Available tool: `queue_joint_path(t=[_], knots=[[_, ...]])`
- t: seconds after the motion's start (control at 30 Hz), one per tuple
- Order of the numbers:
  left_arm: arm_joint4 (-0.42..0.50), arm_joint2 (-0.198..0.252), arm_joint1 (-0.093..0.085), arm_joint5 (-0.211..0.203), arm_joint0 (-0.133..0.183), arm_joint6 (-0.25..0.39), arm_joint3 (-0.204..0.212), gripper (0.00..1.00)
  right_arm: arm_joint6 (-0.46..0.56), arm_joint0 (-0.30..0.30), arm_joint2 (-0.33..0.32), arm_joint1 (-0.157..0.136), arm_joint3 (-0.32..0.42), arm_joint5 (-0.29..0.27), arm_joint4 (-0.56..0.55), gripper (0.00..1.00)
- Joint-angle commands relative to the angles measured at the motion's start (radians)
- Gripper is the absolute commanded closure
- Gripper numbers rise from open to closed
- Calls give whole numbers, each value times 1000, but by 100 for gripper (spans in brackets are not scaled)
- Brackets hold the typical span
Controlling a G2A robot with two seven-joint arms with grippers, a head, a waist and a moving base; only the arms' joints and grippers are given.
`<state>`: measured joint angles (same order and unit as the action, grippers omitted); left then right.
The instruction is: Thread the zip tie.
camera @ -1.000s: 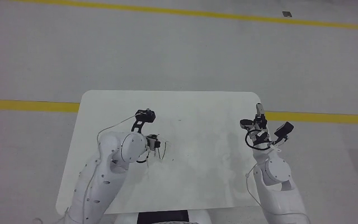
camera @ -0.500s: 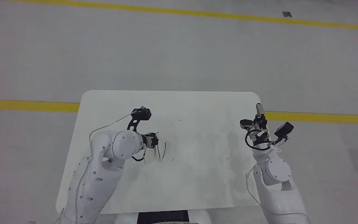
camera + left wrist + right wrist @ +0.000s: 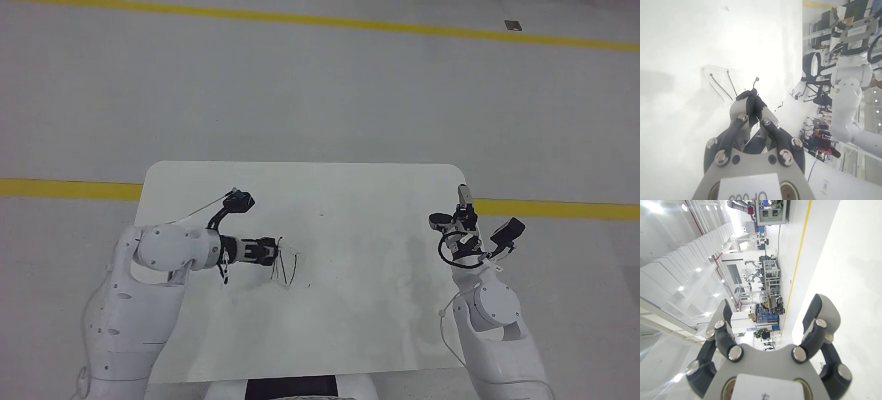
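Between the pads of the left hand [image 3: 753, 94], one black zip tie [image 3: 756, 79] is being pinched close to its head end. The square head is sticking out past the fingertips and curling upward; the rest of the strap is hidden inside the grip. Judgement: clamping this near the head is leaving the slot exposed and steady, ready for a tail to be fed in.

Just beyond that hand, spare zip ties [image 3: 721, 86] are lying loose and fanned apart on the white bench [image 3: 380, 300], none touching the hand. The left hand is sitting over the bench's left half, pointing toward its middle.

Right hand [image 3: 770, 309] is sitting well apart at the bench's right edge, spread wide, grasping nothing and aiming up off the bench. It is probably parked until needed. Threading is not yet begun, as far as I can judge.
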<state>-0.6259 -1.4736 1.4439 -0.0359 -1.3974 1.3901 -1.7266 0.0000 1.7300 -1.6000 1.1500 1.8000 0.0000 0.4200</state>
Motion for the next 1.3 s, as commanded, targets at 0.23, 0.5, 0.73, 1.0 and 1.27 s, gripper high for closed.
queue_joint_path(t=[0.23, 0.5, 0.73, 1.0, 1.27], knots=[[-1, 0, 0, 7, 0, 0, 0, 100, 0, 0, 0, 0, 0, 0, 0, 0], [-1, 0, 0, 7, 0, 0, 0, 100, 0, 0, 0, 0, 0, 0, 0, 0], [-1, 0, 0, 7, 0, 0, 0, 100, 0, 0, 0, 0, 0, 0, 0, 0], [-24, -37, -21, -88, 25, -26, -30, 100, 0, 0, 0, 0, 0, 0, 0, 0], [184, -201, -80, -304, 79, 0, 35, 100, 0, 0, 0, 0, 0, 0, 0, 0]])
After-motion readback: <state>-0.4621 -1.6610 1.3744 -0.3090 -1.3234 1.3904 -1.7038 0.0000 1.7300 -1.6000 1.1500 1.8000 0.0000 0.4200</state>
